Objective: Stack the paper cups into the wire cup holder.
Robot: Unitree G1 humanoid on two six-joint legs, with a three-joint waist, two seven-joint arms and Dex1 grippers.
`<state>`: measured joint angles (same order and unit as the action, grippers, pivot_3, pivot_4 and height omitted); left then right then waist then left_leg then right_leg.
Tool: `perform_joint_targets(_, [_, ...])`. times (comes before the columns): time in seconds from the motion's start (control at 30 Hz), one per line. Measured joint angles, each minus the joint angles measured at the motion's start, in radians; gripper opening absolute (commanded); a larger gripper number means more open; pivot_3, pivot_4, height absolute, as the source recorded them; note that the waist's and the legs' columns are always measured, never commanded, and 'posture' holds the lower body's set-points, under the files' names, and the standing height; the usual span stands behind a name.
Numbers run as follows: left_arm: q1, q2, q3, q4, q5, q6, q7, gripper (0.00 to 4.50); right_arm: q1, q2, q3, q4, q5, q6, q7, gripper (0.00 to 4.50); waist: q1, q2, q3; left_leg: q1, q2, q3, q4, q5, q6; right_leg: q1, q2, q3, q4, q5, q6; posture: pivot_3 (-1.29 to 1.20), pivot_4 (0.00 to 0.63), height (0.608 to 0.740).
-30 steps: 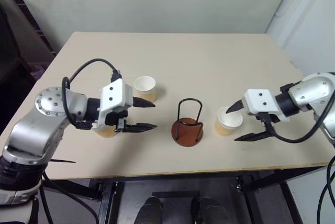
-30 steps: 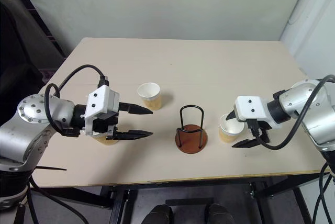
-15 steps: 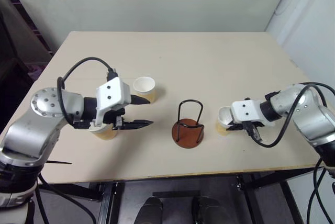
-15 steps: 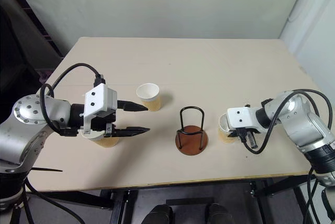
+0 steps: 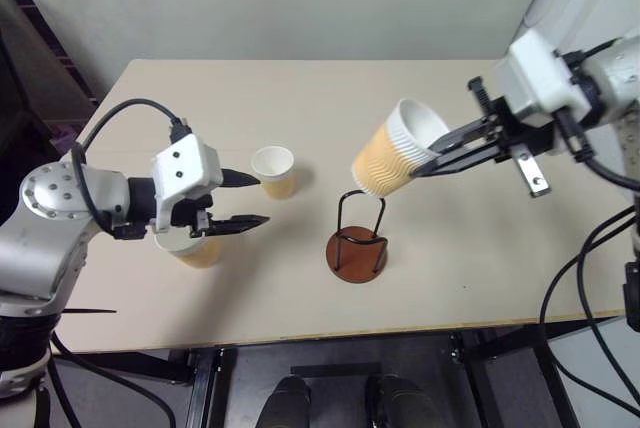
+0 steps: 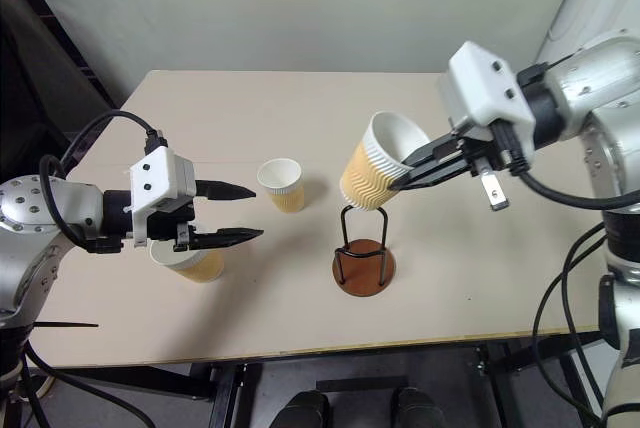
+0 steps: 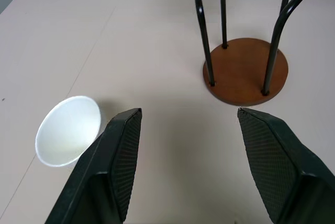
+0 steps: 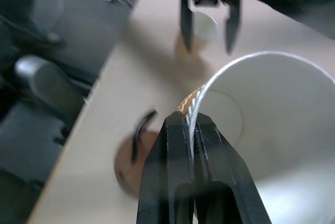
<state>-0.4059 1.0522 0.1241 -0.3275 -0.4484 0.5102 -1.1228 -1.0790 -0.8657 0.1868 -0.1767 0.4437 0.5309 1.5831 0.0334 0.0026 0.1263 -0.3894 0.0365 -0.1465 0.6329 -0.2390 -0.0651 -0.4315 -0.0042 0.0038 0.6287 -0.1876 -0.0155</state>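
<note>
Three paper cups [image 5: 273, 169]: one pinched by right gripper [image 5: 420, 168], two on table; left gripper [image 5: 249, 199] spread, empty

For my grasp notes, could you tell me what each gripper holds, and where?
Right gripper pinches a paper cup by its rim; left gripper holds nothing.

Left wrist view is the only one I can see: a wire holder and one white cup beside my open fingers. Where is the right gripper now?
Observer: The right gripper is raised above the table, shut on the rim of a tilted paper cup.
Operator: Is this cup over the holder?
Observer: It hangs just above the wire holder, not yet inside the loops.
Operator: Are there more cups that I do not see?
Observer: Yes, a third cup stands under the left gripper, apart from the cup in your view.
</note>
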Motion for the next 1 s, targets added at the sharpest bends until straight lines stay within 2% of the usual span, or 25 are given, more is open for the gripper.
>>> perform_joint_targets(0.2, [0.009,0.0,0.001,-0.008,0.001,0.0,0.005,3.14,0.068,0.026,0.1,-0.004,-0.1,-0.081,-0.023,0.04,0.0,0.0,0.0,0.0,0.0,-0.003,0.0,-0.001,0.001,-0.002,-0.003,0.0,0.001,0.002,0.001,0.0,0.15,0.74])
perform_joint_targets(0.37, [0.037,0.003,0.016,-0.026,-0.001,0.004,0.017,3.14,0.073,0.035,0.115,0.001,-0.15,-0.115,-0.032,0.04,-0.001,0.0,0.0,0.0,0.001,-0.003,0.0,-0.002,0.001,-0.003,-0.003,0.0,0.001,0.002,0.001,0.0,0.15,0.74])
perform_joint_targets(0.47, [0.038,0.006,0.021,-0.028,-0.001,0.01,0.017,3.14,0.081,0.043,0.132,0.001,-0.157,-0.116,-0.031,0.66,-0.001,0.0,0.0,0.0,0.0,-0.003,0.0,-0.002,0.001,-0.003,-0.003,0.0,0.002,0.002,0.001,0.0,0.15,0.74])
perform_joint_targets(0.73, [0.01,0.031,0.024,-0.016,0.015,0.0,0.02,3.14,0.084,0.063,0.17,0.022,-0.214,-0.137,-0.033,3.36,0.0,0.0,0.0,0.0,0.001,-0.003,0.0,-0.002,0.001,-0.003,-0.003,0.0,0.002,0.003,0.0,0.0,0.15,0.74])
perform_joint_targets(0.83, [-0.002,0.132,0.101,0.028,0.017,-0.021,-0.031,3.14,0.041,0.098,0.16,0.075,-0.21,-0.139,-0.056,4.4,-0.008,0.0,0.0,-0.001,0.002,-0.002,-0.001,-0.002,0.001,-0.007,-0.002,0.0,0.002,0.004,-0.002,0.0,0.15,0.74])
perform_joint_targets(0.93, [0.105,0.242,0.253,0.072,0.024,-0.06,-0.165,3.14,0.005,0.211,0.038,0.161,-0.136,-0.062,-0.175,4.45,-0.022,0.001,0.0,0.0,0.003,-0.001,-0.002,-0.002,0.001,-0.008,-0.001,0.002,0.003,0.003,-0.003,0.0,0.15,0.74])
perform_joint_targets(1.0, [0.226,0.266,0.35,0.087,0.047,-0.091,-0.269,3.14,-0.01,0.27,-0.044,0.171,-0.059,0.018,-0.247,4.45,-0.024,0.001,0.0,0.0,0.004,0.0,-0.004,-0.002,0.001,-0.009,0.0,0.002,0.005,0.001,-0.005,0.0,0.15,0.74])
